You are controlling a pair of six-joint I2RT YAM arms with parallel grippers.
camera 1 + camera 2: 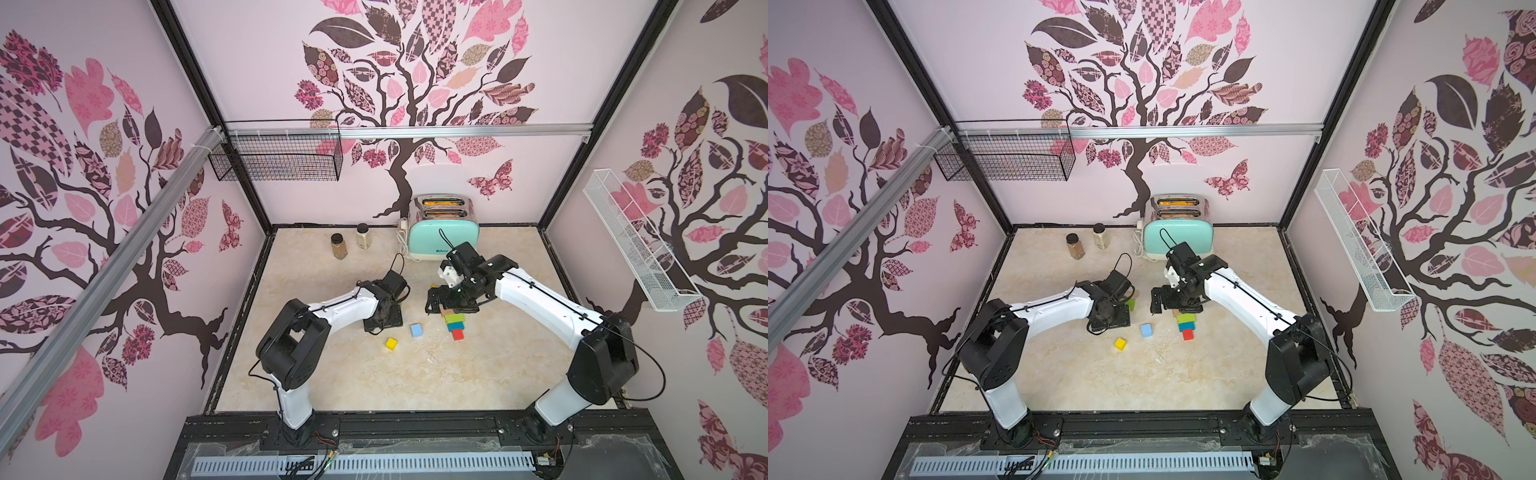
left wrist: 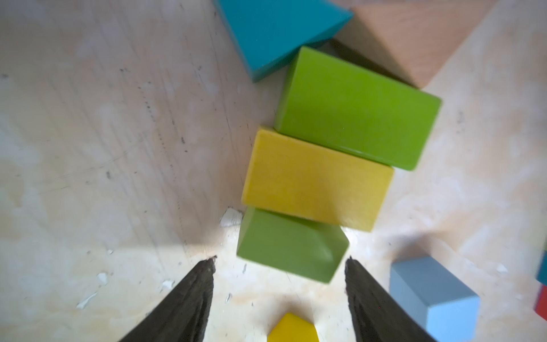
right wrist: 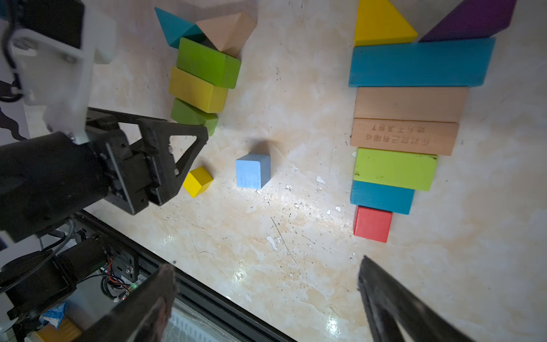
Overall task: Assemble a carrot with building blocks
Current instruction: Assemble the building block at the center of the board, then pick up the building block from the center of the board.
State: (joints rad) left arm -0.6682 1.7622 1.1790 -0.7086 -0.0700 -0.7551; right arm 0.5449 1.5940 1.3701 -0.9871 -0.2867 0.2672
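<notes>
A tapering row of building blocks lies flat: yellow wedge, purple wedge, long teal bar, two tan bars, green bar, short teal bar, red cube. A second row holds a teal wedge, tan wedge, green bar, yellow bar and green wedge. My left gripper is open, its tips just short of that green wedge, gripping nothing. My right gripper hangs open and empty above the table.
A loose yellow cube and a light blue cube lie between the two arms. A mint toaster and two spice jars stand at the back. Wire baskets hang on the walls. A black rail borders the front.
</notes>
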